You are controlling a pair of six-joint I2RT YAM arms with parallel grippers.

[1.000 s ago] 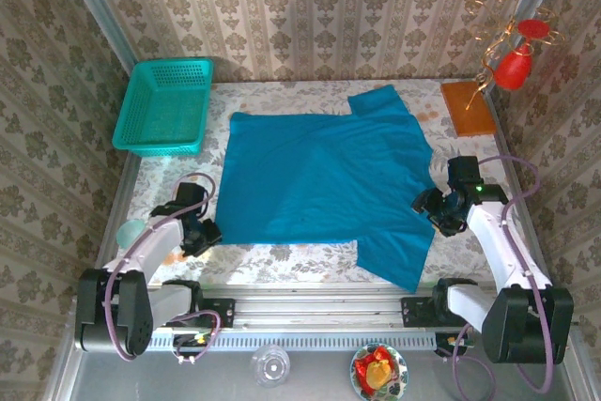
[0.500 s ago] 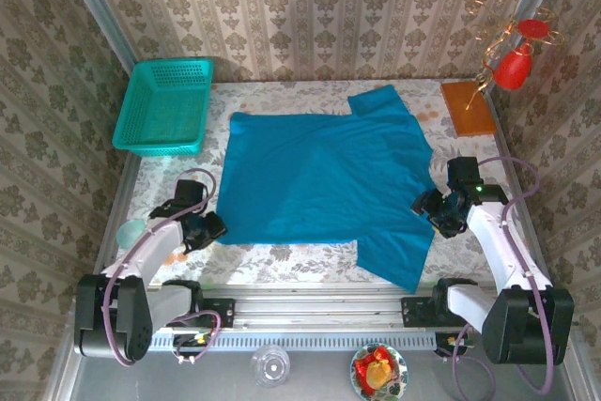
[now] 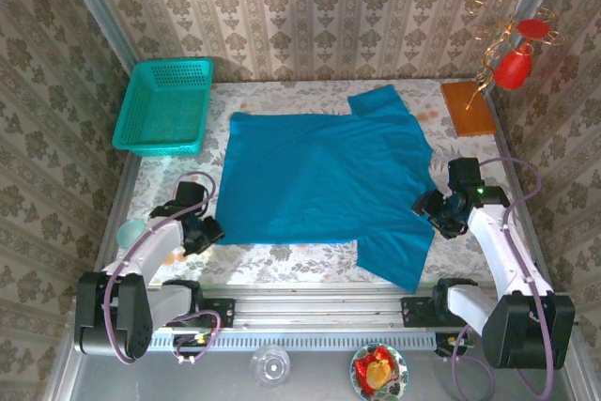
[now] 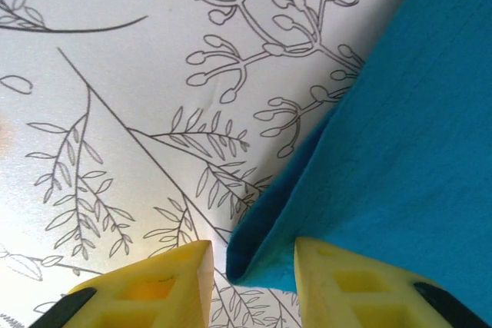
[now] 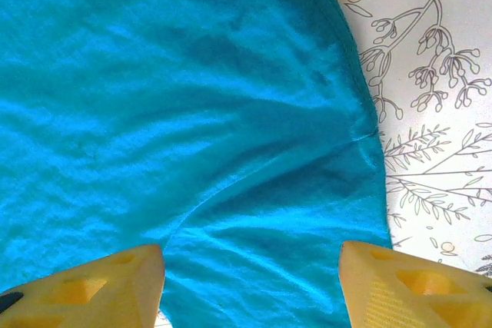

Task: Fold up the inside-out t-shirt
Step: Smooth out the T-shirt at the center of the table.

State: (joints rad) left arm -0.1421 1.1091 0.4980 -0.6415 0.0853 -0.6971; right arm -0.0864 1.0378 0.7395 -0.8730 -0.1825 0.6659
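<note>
From above, we saw the shirt spread flat across the middle of the table. One sleeve pointed to the far edge and the other lay toward the near edge on the right. The basket stood at the far left corner, apart from the shirt. The left gripper sat at the shirt's near left corner, and the right gripper at its right edge, just above the near sleeve.

At the left wrist, we found the fingers parted. The shirt's doubled corner lay in the gap, against the right finger, and the jaws were not closed on it. Patterned table showed to the left.

At the right wrist, the jaws stood wide open over the shirt, holding nothing. The left finger was over cloth, the right one at the stitched edge, with bare table beyond it.
</note>
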